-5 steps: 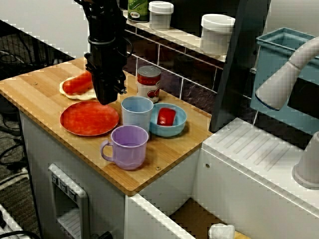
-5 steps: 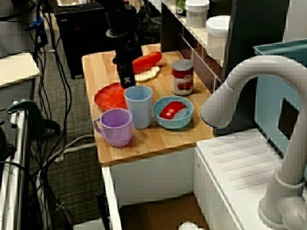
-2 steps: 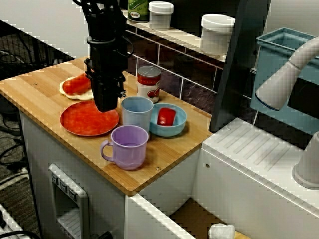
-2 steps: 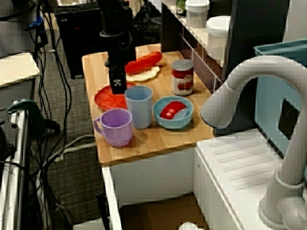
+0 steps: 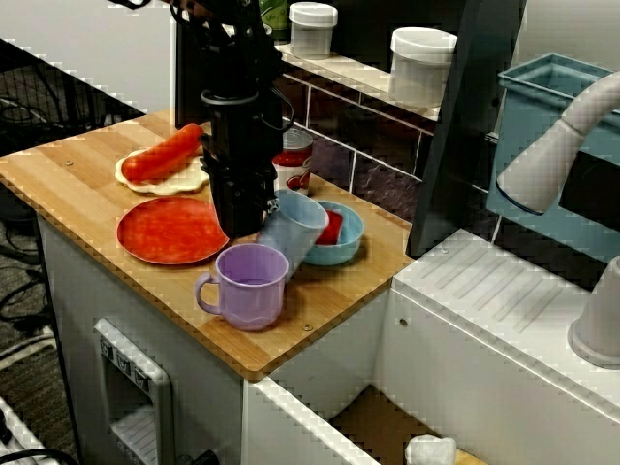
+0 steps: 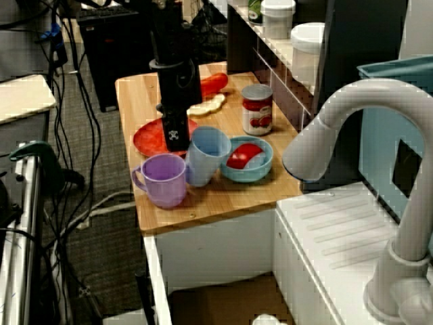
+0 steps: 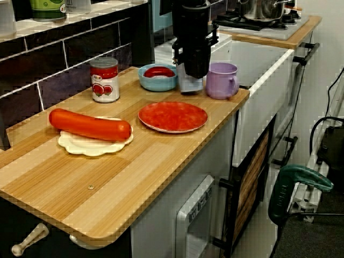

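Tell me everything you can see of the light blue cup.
The light blue cup is a plain handleless tumbler, plastic by its look. It stands tilted on the wooden counter, mouth leaning toward the blue bowl, beside the purple mug. The black gripper sits against its rim; the jaws' grip is hidden.

Three cams. Front view sat high off the surface corner, faced the tiled wall, mid range. Faucet-side view sat higher, behind the faucet, and looked down the surface lengthwise. Far-end view sat low and close by the sausage, facing back toward the stove. All three shared the blue cup, purple mug, red plate
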{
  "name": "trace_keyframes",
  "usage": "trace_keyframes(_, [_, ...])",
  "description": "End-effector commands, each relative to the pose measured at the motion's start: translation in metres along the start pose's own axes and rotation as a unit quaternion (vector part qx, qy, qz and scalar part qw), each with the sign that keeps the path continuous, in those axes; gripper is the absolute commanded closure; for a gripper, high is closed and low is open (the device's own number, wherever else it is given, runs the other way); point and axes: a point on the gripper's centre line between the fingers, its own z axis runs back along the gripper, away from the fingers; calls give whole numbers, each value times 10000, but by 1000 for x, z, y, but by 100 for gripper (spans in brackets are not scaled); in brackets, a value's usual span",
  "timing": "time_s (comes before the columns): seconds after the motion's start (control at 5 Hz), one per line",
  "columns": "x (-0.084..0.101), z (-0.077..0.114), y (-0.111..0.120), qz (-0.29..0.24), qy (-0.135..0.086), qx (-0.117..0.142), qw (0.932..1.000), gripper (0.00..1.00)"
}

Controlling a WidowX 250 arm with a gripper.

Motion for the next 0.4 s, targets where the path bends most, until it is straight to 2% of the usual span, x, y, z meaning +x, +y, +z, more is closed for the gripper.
trace_keyframes(0.0, [1, 1, 1, -230, -125, -16, 9997, 100])
trace_keyframes(0.2, [1, 4, 1, -213, -106, -56, 9997, 100])
